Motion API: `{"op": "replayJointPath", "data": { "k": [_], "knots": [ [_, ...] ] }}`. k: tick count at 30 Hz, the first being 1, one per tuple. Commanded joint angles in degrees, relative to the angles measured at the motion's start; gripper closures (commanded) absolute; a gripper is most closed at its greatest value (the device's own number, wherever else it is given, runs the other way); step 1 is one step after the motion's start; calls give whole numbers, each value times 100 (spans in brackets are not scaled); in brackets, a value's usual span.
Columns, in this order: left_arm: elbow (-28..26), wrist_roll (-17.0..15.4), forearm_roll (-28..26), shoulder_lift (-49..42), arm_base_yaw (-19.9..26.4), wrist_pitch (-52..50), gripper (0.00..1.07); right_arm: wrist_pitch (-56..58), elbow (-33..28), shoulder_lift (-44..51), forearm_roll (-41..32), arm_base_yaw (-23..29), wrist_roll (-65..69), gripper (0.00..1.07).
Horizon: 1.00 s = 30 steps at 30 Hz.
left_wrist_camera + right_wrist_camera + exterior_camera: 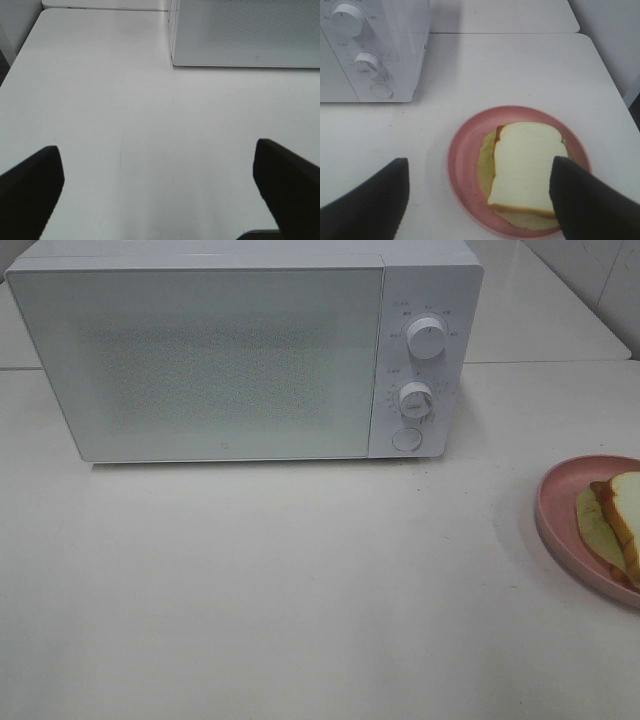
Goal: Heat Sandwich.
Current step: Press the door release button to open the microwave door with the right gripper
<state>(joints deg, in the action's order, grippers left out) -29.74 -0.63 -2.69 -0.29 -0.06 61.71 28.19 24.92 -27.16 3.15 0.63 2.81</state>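
The left end effector (157, 145), two dark fingers (35, 190) spread wide apart, held nothing; only bare bench lay between them. The right end effector (477, 160) was equally wide open and empty, its dark fingers (370, 200) framing the food ahead of it in the right wrist view.

Between and beyond those fingers sat the sandwich of white bread slices with tan-brown crust and a pale yellow-green filling (525, 167), lying flat on a round pink plate (460, 155) with rim showing around it. One finger hid part of the plate and a corner of the bread. In the high view the plate rested at the right edge of the smooth white bench (300, 580), partly cut off by the frame.

Well apart from it, at the back, stood a white box-shaped microwave oven with a speckled glass door (200, 360), door closed. Its right-hand panel carried two round white knobs (427, 337) above a round white button (406, 439).
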Motion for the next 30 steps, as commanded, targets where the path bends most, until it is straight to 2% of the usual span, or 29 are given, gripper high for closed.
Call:
{"op": "replayJointPath", "data": {
  "k": [1, 9, 21, 25, 30],
  "knots": [
    [17, -46, -11, -126, 0, -40, 9, -584, -143, -315, -17, 6, -11, 32],
    [17, -46, -11, -126, 0, -40, 9, -1845, -407, -1180, -17, 6, -17, 32],
    [17, -46, -11, -126, 0, -40, 9, -3369, -413, -2366, -17, 6, -17, 32],
    [17, -46, -11, -126, 0, -40, 9, -4372, -413, -2979, 11, 6, -17, 32],
    [17, -46, -11, -126, 0, -40, 9, -4939, -407, -3329, 11, 6, -17, 32]
  ]
}}
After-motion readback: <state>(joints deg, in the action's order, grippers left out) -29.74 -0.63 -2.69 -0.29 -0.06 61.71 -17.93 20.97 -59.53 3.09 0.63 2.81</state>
